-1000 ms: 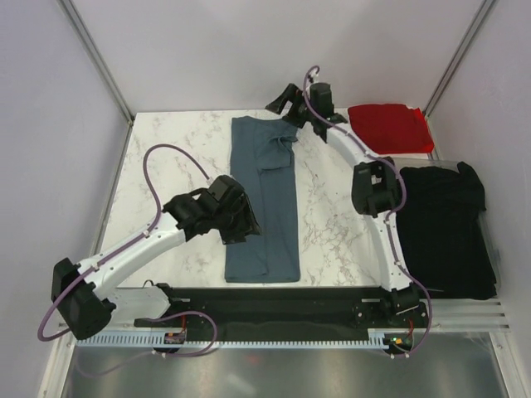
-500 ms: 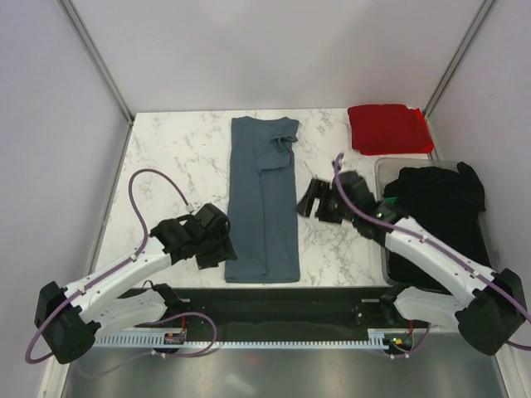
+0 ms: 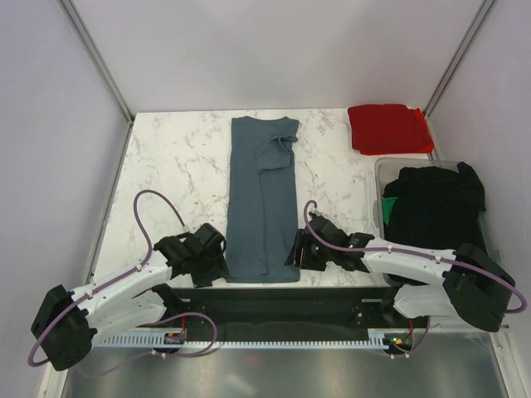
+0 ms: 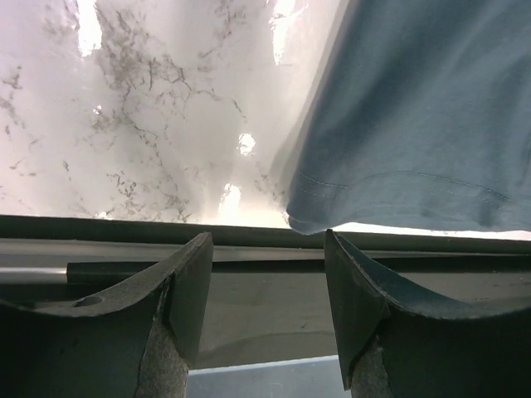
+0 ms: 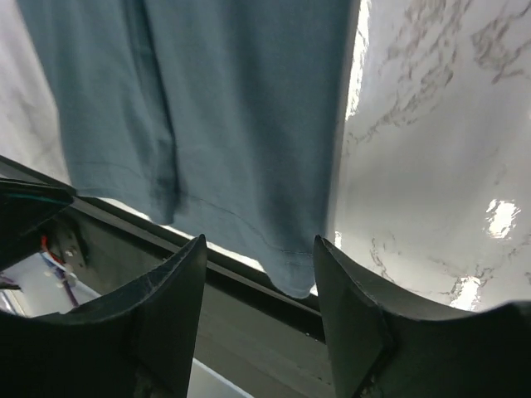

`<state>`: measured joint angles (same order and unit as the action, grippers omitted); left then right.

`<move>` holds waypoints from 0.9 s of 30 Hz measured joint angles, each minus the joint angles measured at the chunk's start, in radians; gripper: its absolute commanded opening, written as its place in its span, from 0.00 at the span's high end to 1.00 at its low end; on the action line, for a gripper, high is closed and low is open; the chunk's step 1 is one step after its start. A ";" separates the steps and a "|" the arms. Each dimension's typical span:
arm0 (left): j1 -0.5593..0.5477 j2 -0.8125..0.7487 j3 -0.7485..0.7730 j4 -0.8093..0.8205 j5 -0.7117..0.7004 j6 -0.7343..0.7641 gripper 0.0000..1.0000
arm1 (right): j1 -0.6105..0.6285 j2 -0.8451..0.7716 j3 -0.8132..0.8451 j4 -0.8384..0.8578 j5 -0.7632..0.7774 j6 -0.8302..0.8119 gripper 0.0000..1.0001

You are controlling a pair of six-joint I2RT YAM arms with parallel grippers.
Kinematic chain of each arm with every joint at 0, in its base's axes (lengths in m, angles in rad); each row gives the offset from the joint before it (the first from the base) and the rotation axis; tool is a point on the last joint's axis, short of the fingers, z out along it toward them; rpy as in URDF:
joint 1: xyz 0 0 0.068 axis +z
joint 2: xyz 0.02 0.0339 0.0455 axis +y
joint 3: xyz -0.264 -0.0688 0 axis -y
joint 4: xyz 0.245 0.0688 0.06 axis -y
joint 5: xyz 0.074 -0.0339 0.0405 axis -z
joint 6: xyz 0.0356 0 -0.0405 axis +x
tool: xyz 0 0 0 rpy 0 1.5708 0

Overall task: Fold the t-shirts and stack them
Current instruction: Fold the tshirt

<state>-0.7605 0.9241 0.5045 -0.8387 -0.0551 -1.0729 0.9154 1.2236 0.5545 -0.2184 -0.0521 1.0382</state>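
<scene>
- spanning the desk [image 3: 174,166] centre from far edge to near edge: slate blue-grey t-shirt [image 3: 264,199], folded into a long strip. grippers?
- left gripper [image 3: 214,259] and right gripper [image 3: 296,250] both released, nothing held, flanking its near-edge hem corners, likely for the crosswise fold.

A white marble-patterned table [image 3: 182,157] lies inside pale lilac walls [image 3: 274,50] framed by aluminium posts [image 3: 95,58]. A clear plastic bin [image 3: 380,170] sits at its right side. Along the near edge run a black rail [image 3: 274,300] and, nearer still, a white slotted cable duct [image 3: 274,338]
</scene>
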 measured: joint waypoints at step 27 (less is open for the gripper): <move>0.002 0.102 -0.052 0.195 0.039 -0.004 0.64 | 0.069 0.085 -0.050 0.048 0.027 0.053 0.78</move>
<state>-0.7589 1.0264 0.4526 -0.6437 -0.0166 -1.0771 0.9848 1.3090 0.5041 -0.1703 -0.0250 1.0912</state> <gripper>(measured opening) 0.433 0.241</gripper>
